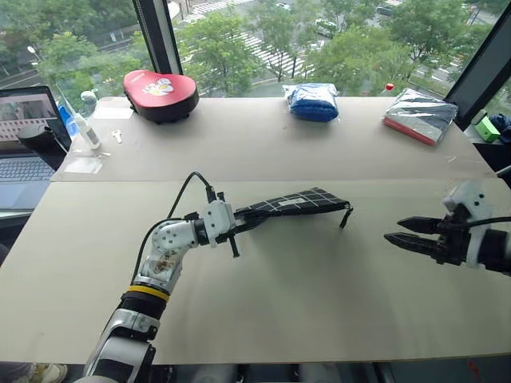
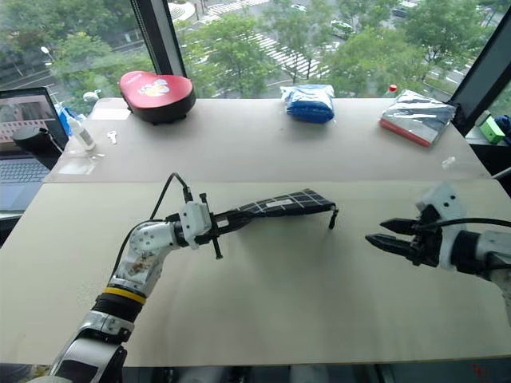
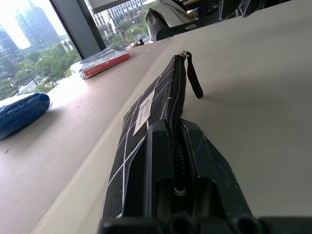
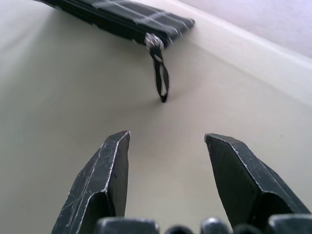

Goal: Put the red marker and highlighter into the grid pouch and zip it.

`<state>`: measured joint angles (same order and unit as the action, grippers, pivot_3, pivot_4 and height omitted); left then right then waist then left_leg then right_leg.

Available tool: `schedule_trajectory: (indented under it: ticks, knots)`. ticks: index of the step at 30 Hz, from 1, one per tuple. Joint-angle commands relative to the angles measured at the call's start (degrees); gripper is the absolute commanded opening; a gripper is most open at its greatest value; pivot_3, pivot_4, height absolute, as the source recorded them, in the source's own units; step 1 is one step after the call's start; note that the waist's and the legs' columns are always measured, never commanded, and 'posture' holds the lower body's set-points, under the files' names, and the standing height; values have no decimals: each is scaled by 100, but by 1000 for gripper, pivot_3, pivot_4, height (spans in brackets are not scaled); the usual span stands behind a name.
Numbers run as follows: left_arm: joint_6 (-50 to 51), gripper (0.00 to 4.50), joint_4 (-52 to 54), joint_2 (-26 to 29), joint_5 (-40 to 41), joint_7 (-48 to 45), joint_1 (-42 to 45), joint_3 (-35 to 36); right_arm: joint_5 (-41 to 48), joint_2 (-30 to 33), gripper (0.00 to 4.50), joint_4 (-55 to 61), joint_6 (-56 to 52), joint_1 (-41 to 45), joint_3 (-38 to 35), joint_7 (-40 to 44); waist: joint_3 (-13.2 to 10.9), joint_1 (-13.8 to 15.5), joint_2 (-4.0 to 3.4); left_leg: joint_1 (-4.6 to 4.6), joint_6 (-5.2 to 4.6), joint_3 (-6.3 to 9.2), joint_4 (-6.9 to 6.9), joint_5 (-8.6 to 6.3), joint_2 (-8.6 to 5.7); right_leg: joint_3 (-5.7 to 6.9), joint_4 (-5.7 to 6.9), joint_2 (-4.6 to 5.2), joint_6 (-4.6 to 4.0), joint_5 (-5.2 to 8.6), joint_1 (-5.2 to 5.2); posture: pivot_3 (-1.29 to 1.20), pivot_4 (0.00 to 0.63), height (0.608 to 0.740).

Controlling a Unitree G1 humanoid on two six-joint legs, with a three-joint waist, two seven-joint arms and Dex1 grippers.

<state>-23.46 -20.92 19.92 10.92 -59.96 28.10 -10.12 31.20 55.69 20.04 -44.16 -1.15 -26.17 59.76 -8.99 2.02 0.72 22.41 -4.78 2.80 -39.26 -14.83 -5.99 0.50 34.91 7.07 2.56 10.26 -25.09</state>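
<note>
**Pouch held up by one end, zip at the far end**

The left gripper (image 1: 233,229) has its fingers pressed together on one end of the grid pouch (image 1: 299,203), holding it off the bench (image 1: 319,303) so that it sticks out level toward the right side. The zipper runs shut along the front edge, with the slider at the far end and the pull strap (image 4: 161,80) dangling from it. The right gripper (image 1: 402,239) hangs well apart from the strap, over the bench's right side, fingers spread and holding nothing.

What could go wrong, as I judge it: the pouch is soft and gripped at one end only, so the free end could droop or twist, or the fabric could slide out of the pinch (the grip looks narrow). If it is let go from this height it may flop down carelessly. The marker and highlighter are presumably inside.

The bench is a broad pale surface, made of two boards meeting in a seam across the middle. Along its far edge sit a red heart-shaped case (image 1: 160,94), a blue bundle (image 1: 313,102) and a silver packet (image 1: 420,115). At the far left corner stands a laptop (image 1: 25,144). Behind it, tall windows look down on trees and a street.
</note>
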Motion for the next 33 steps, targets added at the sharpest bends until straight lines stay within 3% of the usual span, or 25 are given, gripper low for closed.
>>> schedule_trajectory:
  ticks: [1,6,8,10,11,14,18,19,22,26,33]
  knots:
    - [-372,0,-160,-110,185,-352,118,-32,452,-247,2744,388,-18,-116,-542,-121,0,10,1,-1,-2,-1,-3,-1,-1,-2,-1,1,0,0,3,0,150,740]
    - [-668,0,-288,-218,359,-782,92,-22,1059,-489,2744,659,-208,-194,-895,-251,-1,26,2,0,-8,-1,-12,-5,-3,-1,-1,6,1,0,6,0,150,740]
    - [-797,861,-361,-229,381,-903,113,-4,1147,-510,2789,622,-238,-199,-1000,-347,-1,26,2,1,-9,-1,-12,-5,-3,0,-1,6,1,0,5,0,150,740]
    - [-931,1204,-475,-204,343,-1001,130,-15,1161,-487,2789,585,-217,-208,-1000,-414,-1,27,3,0,-9,-1,-12,-5,-3,-1,-2,6,1,0,6,0,150,740]
    - [-1004,1803,-567,-159,276,-1070,131,-47,1137,-465,2789,561,-188,-197,-951,-452,-1,27,2,0,-9,-1,-12,-5,-3,-1,-1,7,1,0,7,0,150,740]
    - [-1115,2732,-677,-84,221,-1170,96,-62,1086,-421,2789,494,-147,-106,-778,-546,-1,25,2,-1,-10,-1,-12,-5,-2,0,0,5,1,0,6,0,150,740]
    - [37,4251,112,65,632,-891,-180,101,988,-366,2789,327,-74,-3,-640,-631,-2,23,3,0,-10,-2,-12,-5,-2,-1,-1,6,1,0,6,0,150,740]
    - [548,4453,493,164,897,-890,-320,146,971,-347,2789,285,-60,17,-631,-645,-2,17,3,1,-10,-2,-13,-6,-2,-2,0,5,1,0,5,0,150,740]
    - [2224,4453,1648,631,1614,-635,-792,369,945,-315,2789,88,-30,124,-641,-674,-1,-25,2,1,-13,-1,-12,-8,0,-5,4,3,2,1,1,0,150,740]
    - [4469,4453,2609,1179,2317,716,-1404,1154,827,-262,2789,-303,114,220,-629,-638,-1,-78,1,-4,-13,0,-12,-8,2,-6,6,0,3,2,2,0,150,740]
    - [5673,4453,2827,1601,3062,1439,-1786,2477,641,-223,2789,-851,307,343,-557,-584,-2,-79,1,-9,-9,1,-12,-6,0,-4,7,0,5,3,4,0,150,740]
